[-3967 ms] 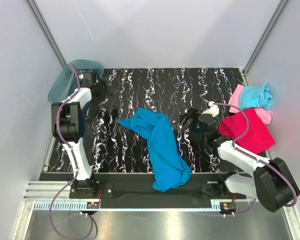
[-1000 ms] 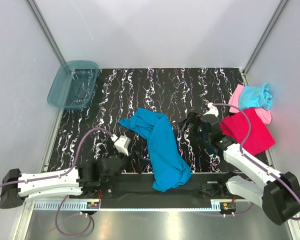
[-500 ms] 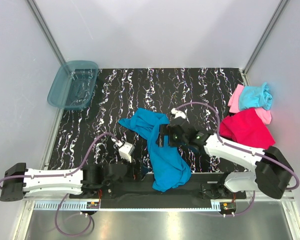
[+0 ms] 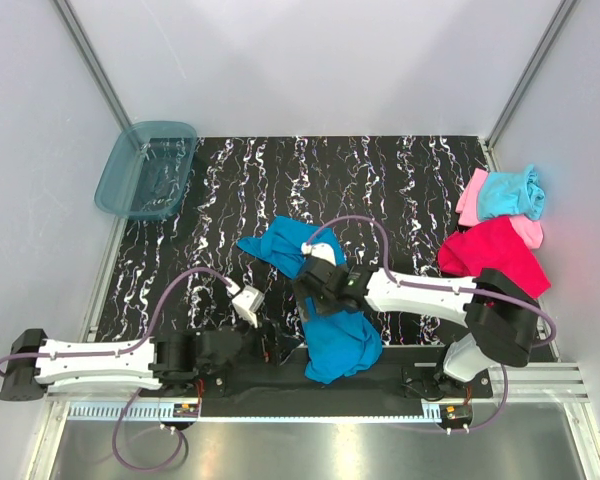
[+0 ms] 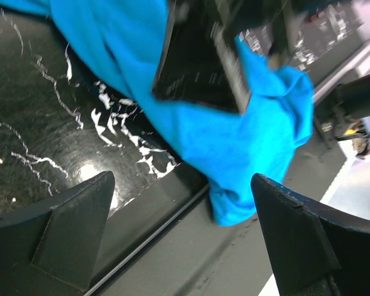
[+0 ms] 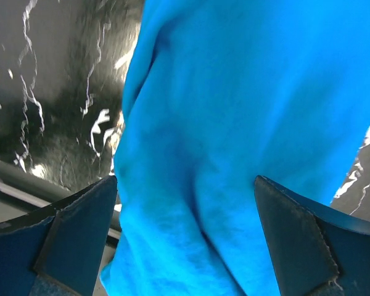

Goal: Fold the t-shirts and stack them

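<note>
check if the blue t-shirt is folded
Not folded: the blue t-shirt lies as a long, crumpled strip with its near end bunched up.

Blue t-shirt (image 4: 342, 345) midsection hidden beneath right claw (image 4: 314, 288); shirt cut off by right wrist view's edges.

overhead cam, 2 wrist cams on tee (image 4: 338, 342)

Bare marbled tabletop (image 4: 380, 170) open behind blue t-shirt (image 4: 335, 345), right arm (image 4: 420, 293) lying across it, teal bin (image 4: 115, 185) blocking far-left corner
</note>
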Controlling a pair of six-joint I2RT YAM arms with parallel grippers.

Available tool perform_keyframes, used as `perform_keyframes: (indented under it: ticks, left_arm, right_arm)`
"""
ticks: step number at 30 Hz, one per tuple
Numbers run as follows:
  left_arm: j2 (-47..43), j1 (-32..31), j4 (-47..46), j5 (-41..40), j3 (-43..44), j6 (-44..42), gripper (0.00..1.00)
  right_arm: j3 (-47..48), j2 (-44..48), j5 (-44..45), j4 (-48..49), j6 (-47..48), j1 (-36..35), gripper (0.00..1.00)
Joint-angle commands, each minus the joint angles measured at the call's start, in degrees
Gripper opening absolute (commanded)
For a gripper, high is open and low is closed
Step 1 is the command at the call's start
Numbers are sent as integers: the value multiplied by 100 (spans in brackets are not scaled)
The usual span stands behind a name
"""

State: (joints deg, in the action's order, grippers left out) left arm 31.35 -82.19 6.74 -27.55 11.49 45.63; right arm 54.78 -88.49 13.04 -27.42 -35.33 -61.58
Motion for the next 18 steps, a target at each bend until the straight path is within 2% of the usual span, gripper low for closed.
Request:
perform_keyframes:
  ticks: [1, 4, 7, 8, 9, 11, 12, 18]
  left_arm:
    - [-278, -34, -86, -189, -67, -142, 99]
    - [-375, -34, -6, -216, -94, -107, 99]
    - [-367, -34, 11, -242, -103, -106, 99]
    - [-367, -34, 3, -268, -94, -115, 99]
    - [-358, -34, 20, -268, -94, -115, 99]
    - [-349, -34, 11, -277, -85, -124, 99]
    - [-332, -34, 11, -277, -76, -124, 99]
    - [-288, -34, 2, -277, -68, -107, 99]
  right_arm:
    - [208, -72, 366, -255, 70, -161, 100]
    - [164, -37, 392, -255, 44, -205, 100]
    - [129, -37, 410, -255, 9, -205, 88]
    - [129, -46, 384, -255, 0, -205, 79]
    - [112, -54, 384, -264, -9, -214, 56]
    - [85, -107, 384, -255, -35, -205, 23]
    - [59, -125, 401, -264, -53, -214, 0]
    - [-64, 225, 734, -159, -202, -214, 0]
